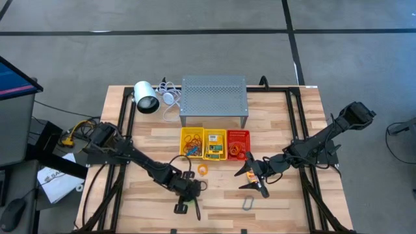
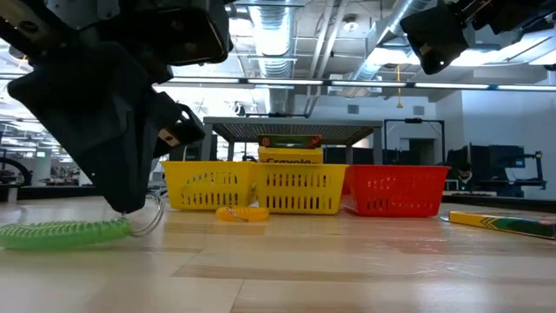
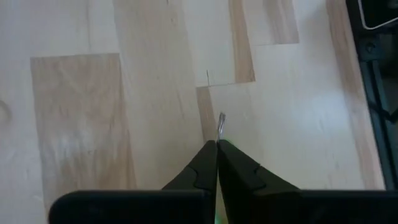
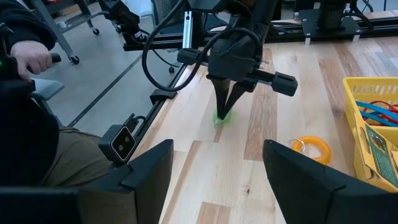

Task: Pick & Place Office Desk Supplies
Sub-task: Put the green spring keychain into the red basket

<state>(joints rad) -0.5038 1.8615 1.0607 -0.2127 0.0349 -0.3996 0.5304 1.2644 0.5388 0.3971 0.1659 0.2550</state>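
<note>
A green coiled ring [image 2: 61, 232] with a thin metal loop [image 2: 152, 217] lies on the wooden table near its front edge. My left gripper [image 1: 190, 201] is shut on it, slanting down. The same green ring [image 4: 222, 117] shows under the left gripper [image 4: 225, 107] in the right wrist view. An orange coiled ring [image 1: 202, 170] lies in front of the baskets. A grey oval ring [image 1: 247, 203] lies near the front edge. My right gripper [image 1: 251, 175] hangs open above the table, right of the orange ring, holding nothing. My left gripper pinches the green ring at its end by the metal loop [image 3: 220, 126], between its two fingertips [image 3: 205, 158]. The fingers come steeply from above, slanting down. The green coil [image 2: 87, 231] lies flat on the table beside the fingers.
Two yellow baskets [image 1: 182, 133] and a red one [image 1: 247, 133] stand in a row mid-table, holding supplies. Behind them are a grey perforated stand [image 1: 214, 99] and a white lamp [image 1: 145, 97]. A crayon box [image 2: 504, 223] lies at the right. A person [image 4: 31, 59] sits beyond the table's front edge.
</note>
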